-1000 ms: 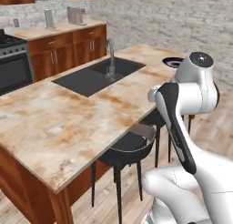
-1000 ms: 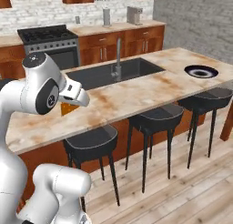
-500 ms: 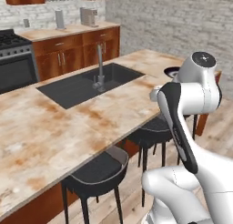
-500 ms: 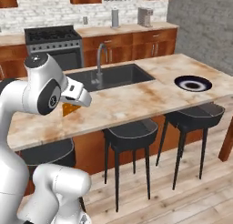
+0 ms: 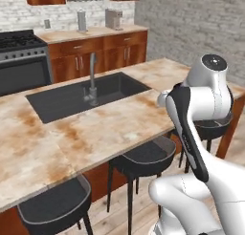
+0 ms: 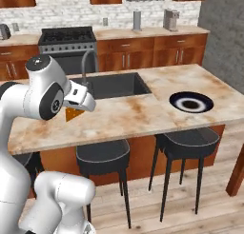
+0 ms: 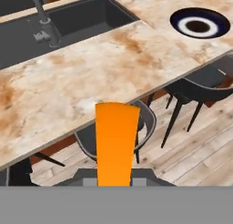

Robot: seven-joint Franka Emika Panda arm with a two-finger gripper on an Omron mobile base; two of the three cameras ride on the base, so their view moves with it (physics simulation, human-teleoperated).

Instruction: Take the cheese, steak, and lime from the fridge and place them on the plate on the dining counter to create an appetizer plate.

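Cheese (image 7: 116,143), an orange wedge, was held upright at the bottom centre of the hand view, rising from between the jaws of the gripper (image 7: 115,182), which were closed against its sides; the finger tips themselves were hidden behind it. In the right base view a small orange corner of the cheese (image 6: 73,114) was seen below the white hand, against the top of the dining counter (image 6: 128,115). The plate (image 6: 191,103), with its dark navy rim, white ring and dark centre, was lying flat on the marbled tabletop toward its right end, well apart from the cheese, and nothing was seen on it. In the hand view the plate (image 7: 200,23) was placed at the upper right. A dark inset sink (image 6: 114,85) with a curved grey faucet (image 6: 86,65) was set into the tabletop to the left of the plate. Black stools (image 6: 103,156) were standing on the wooden floor along the near side of the counter. In the left base view the sink (image 5: 86,95) and the faucet (image 5: 92,78) were seen left of the white arm, with a black stove (image 5: 23,59) against the back wall.
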